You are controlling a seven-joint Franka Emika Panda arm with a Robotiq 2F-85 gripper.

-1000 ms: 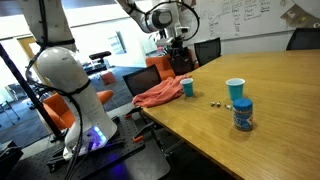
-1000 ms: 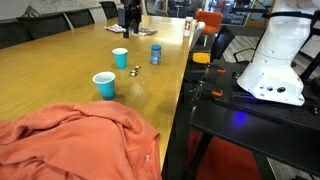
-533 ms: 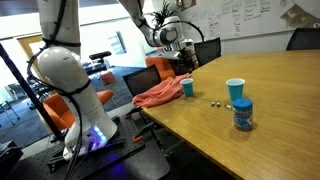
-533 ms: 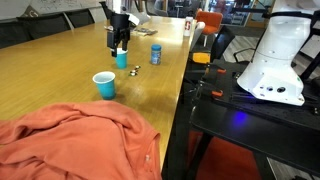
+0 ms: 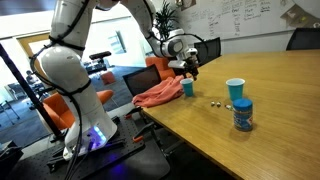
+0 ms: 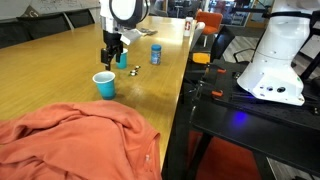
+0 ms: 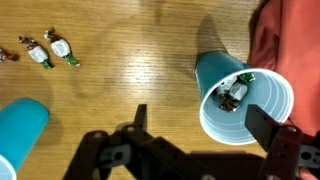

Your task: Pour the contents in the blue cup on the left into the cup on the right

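The gripper [image 7: 198, 120] hangs over the wooden table [image 7: 130, 75] with its jaws spread wide and nothing held. In the wrist view, the blue cup [image 7: 243, 95] stands upright just ahead of the jaws and nearer one finger than the other. No finger touches it. Inside it lie a few small things, perhaps wrapped sweets, though they are too small to be sure. A red cloth [image 7: 290, 35] lies just beyond the cup, on the far side from the jaws. The second cup [image 7: 18, 130] stands well outside the opposite finger, away from the first. A few loose sweets [image 7: 45, 50] lie on the bare wood ahead of the jaws on that same side. In an exterior view, a blue can [image 5: 242, 114] stands further from the jaws than the second cup.
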